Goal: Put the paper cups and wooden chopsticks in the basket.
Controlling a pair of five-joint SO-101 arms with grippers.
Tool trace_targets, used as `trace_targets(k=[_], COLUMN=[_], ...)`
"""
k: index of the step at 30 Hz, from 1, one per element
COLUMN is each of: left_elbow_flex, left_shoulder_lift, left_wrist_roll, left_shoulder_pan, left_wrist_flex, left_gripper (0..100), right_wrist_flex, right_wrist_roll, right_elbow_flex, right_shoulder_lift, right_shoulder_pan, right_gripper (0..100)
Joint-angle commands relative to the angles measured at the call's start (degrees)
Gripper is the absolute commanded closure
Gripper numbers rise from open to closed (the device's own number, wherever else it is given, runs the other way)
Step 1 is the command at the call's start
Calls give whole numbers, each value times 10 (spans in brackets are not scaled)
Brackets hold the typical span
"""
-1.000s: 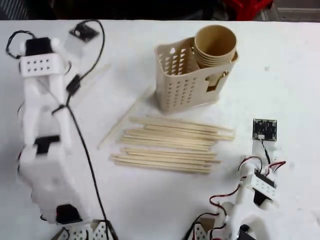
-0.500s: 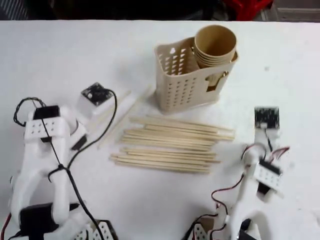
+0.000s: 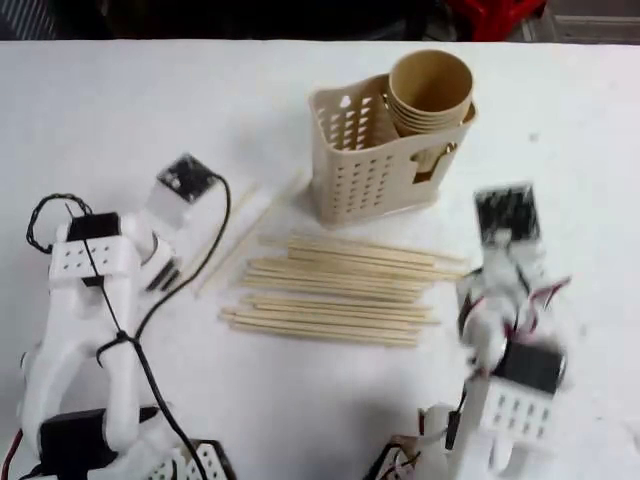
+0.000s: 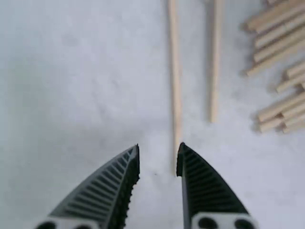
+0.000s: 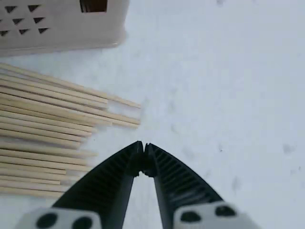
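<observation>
High view, lower left of frame: left arm point(image 3: 90, 300), white, with a black cable point(image 3: 140, 330) looped down along it. It stands on the white table point(image 3: 560, 120), well left of the main pile.

Left wrist view: left gripper point(image 4: 157, 150) low over the table, jaws apart with a narrow gap and nothing between them. The near end of one stray chopstick point(image 4: 175, 71) lies just ahead of that gap, with a second stray beside it. The cut ends of the pile show off to the side.

High view, left of centre: the two strays point(image 3: 250, 235) lie on a diagonal, long axis running from lower left up to upper right. Their upper ends are near the basket's lower left corner.

Centre: chopstick pile point(image 3: 340, 295) lies flat on the table just below the basket. Its long axis runs left to right across the frame, dipping slightly to the right, in roughly two loose bands.

Upper centre: basket point(image 3: 375, 160), beige and perforated, upright. Paper cups point(image 3: 430, 90) are nested as one stack in its right side, tilted toward upper right, mouth open.

Lower right: right arm point(image 3: 500, 380), with red and white wires at the wrist. It is smeared here, so I cannot tell whether it overlaps the pile's right ends or stands just beside them.

Right wrist view: right gripper point(image 5: 144, 144) has its tips together, holding nothing, above bare table. The pile's ends lie just beside it and the basket's base is farther on.
</observation>
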Motion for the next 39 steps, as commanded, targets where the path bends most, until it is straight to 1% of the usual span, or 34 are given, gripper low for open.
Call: trace_targets(k=[1, 2, 4, 5, 8, 11, 14, 17, 23, 27, 31, 34, 39], left_elbow_flex=[-55, -62, -81, -93, -134, -185, -258, -348, -507, -578, -620, -656, -705], left_shoulder_lift=[-18, -18, -18, -18, -5, 67, 185, 306, 487, 560, 613, 636, 666], left_wrist_roll=[42, 49, 86, 101, 128, 170, 193, 195, 207, 207, 207, 207, 205], left_shoulder_pan=[51, 71, 102, 120, 158, 172, 173, 171, 164, 147, 127, 127, 134], left_wrist_flex=[-39, -39, -42, -43, -45, -67, -64, -44, 24, 48, 60, 92, 136], left_gripper=[854, 855, 856, 855, 854, 854, 854, 856, 857, 857, 858, 867, 978], right_wrist_flex=[21, 35, 59, 65, 65, 59, 58, 56, 29, 15, 15, 13, 13], right_wrist_roll=[65, 73, 78, 78, 79, 77, 76, 74, 74, 74, 75, 77, 78], right_elbow_flex=[149, 179, 226, 237, 244, 251, 286, 325, 362, 375, 377, 386, 396], right_shoulder_lift=[-225, -267, -343, -360, -329, -313, -329, -354, -348, -348, -348, -348, -348], right_shoulder_pan=[1, 12, 36, 53, 87, 90, 88, 91, 91, 92, 92, 91, 92], right_gripper=[981, 981, 981, 981, 981, 981, 981, 978, 978, 978, 978, 978, 978])
